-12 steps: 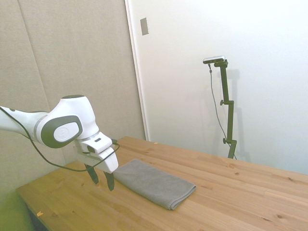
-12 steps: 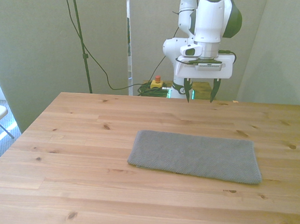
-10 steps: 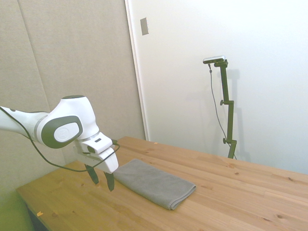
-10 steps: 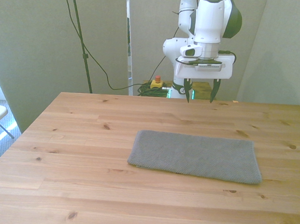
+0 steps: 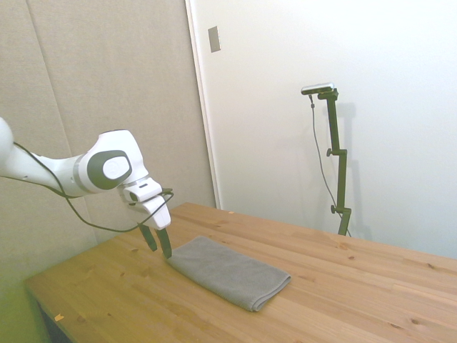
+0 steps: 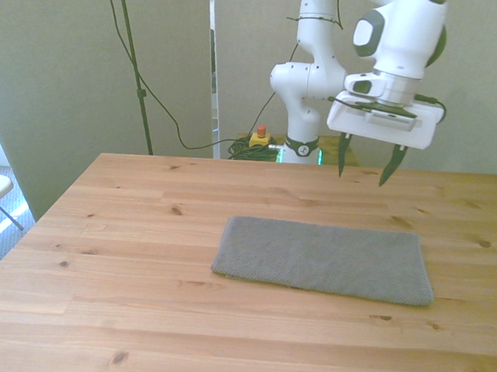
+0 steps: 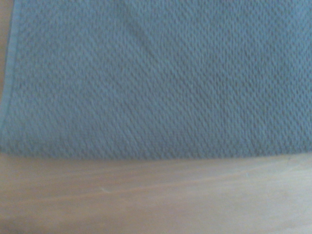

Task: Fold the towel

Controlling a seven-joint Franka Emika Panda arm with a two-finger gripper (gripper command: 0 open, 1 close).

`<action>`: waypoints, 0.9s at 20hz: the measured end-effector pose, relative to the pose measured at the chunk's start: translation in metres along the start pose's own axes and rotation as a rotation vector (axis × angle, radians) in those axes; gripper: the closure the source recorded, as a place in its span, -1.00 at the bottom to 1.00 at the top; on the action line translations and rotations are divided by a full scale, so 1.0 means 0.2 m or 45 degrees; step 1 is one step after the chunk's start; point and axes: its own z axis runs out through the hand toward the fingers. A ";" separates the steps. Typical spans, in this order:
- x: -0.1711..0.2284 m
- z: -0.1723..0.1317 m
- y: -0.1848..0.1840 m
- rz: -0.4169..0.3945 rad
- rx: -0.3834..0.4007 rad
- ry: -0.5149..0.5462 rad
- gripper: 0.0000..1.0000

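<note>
Lying flat on the table (image 6: 123, 254), the towel (image 6: 324, 259), grey, folded into a long rectangle, roughly mid-table and a little toward the front view's right; long edges running across the front view, rounded fold edge showing at the end nearest the side camera (image 5: 228, 271). Hanging above the table, the gripper (image 6: 361, 164), fingers (image 6: 342, 154) pointing down and tilted slightly, jaws spread wide with nothing between them; no contact with cloth or wood. Placed beyond the towel's far long edge in the front view, over its right half; in the side view (image 5: 158, 243) just off the towel's near-arm end, fingertips close above that edge but apart from it. Filling most of the wrist view, the towel's woven texture (image 7: 156, 78), one straight edge and one corner visible, a strip of bare table (image 7: 156, 195) beside it; somewhat blurred.
</note>
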 end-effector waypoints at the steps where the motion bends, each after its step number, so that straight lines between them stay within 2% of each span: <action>1: -0.01 -0.01 -0.08 0.012 -0.038 0.048 -1.00; 3: -0.04 0.00 -0.23 0.024 -0.105 0.119 -1.00; 7: -0.16 0.13 -0.50 -0.016 -0.209 0.161 -1.00; 12: -0.25 0.20 -0.75 -0.039 -0.203 0.168 -1.00; 18: -0.31 0.26 -0.91 -0.061 -0.184 0.181 -1.00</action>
